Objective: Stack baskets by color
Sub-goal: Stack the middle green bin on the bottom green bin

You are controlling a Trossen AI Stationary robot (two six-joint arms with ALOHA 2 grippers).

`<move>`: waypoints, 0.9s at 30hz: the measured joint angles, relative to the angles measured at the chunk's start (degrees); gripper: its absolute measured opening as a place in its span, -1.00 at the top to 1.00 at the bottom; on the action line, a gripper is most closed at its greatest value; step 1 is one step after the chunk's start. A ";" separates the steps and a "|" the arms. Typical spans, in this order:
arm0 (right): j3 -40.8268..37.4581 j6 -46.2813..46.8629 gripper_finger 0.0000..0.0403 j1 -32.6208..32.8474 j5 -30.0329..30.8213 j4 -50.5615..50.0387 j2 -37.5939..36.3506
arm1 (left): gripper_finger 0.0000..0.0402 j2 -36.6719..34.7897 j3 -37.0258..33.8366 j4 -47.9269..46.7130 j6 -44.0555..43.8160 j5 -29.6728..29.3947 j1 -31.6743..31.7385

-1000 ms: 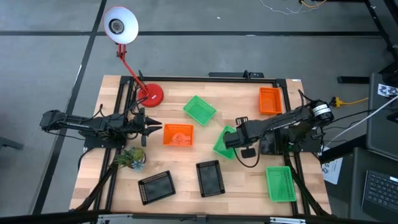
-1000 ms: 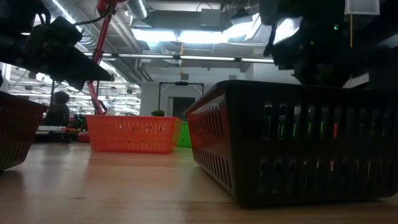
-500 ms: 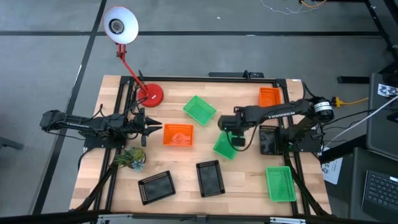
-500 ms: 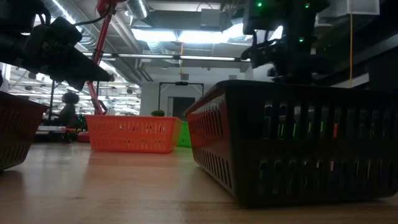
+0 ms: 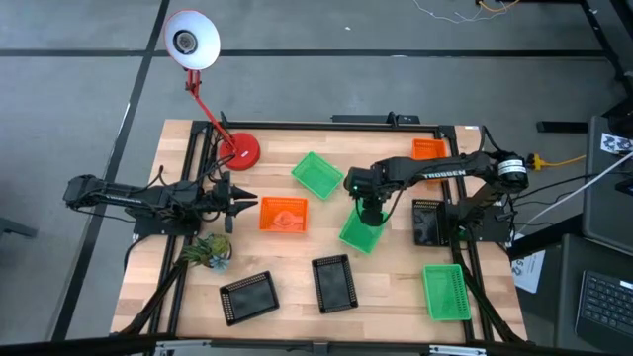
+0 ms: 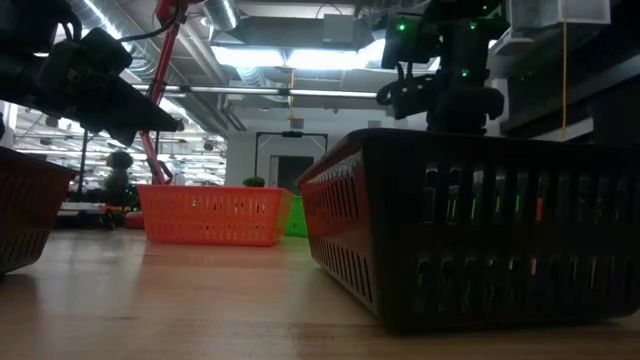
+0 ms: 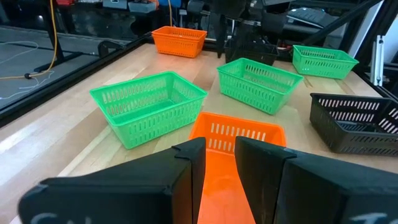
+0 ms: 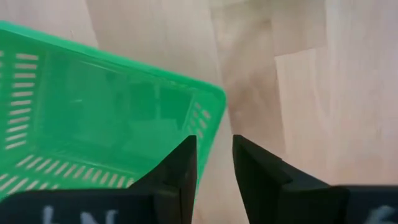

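From above, the wooden worktop [image 5: 297,282] held many baskets. An orange basket [image 5: 283,215] lay in the middle-left, and the left gripper [image 5: 249,206] was just beside its left edge, well above the wood. A green basket [image 5: 316,174] sat a little farther back, and another green basket [image 5: 358,232] lay in the middle under the right gripper [image 5: 370,212], which reached in from the right side. A second orange basket [image 5: 428,150] sat at the far right corner, partly hidden by the right arm, and a third green basket [image 5: 445,292] lay at the near right corner. Two black baskets [image 5: 248,296] [image 5: 333,283] sat along the near edge, with a small green plant [image 5: 210,250] near the left one and a red lamp base [image 5: 242,149] at the far left. From table height, a big black basket [image 6: 470,235] filled the right side, an orange basket [image 6: 210,214] stood farther back, and the right arm hung above the black one. From the left wrist, the two dark fingers [image 7: 189,171] stood a small way apart with the inside of the orange basket [image 7: 236,134] showing between them — they did not hold it. From the right wrist, the jaws were partly open and straddled the corner rim of the green basket [image 8: 93,118] — one finger [image 8: 177,171] over the inside, the other outside over bare wood — and I could not tell if they pinched it.
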 joint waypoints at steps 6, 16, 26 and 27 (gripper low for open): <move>0.00 0.49 0.49 -0.10 -0.65 -0.01 0.42 | 0.60 0.00 0.00 -0.11 0.02 0.01 0.01; -6.64 2.56 0.49 -0.10 -0.74 5.35 0.46 | 0.60 -0.01 0.00 -0.11 0.02 0.01 0.01; -10.90 3.58 0.92 2.20 -2.96 6.55 0.30 | 0.60 -0.01 0.00 -0.11 0.02 -0.01 0.01; -10.85 3.42 0.94 2.76 -2.68 6.41 0.26 | 0.60 -0.02 0.00 -0.11 0.02 -0.01 0.01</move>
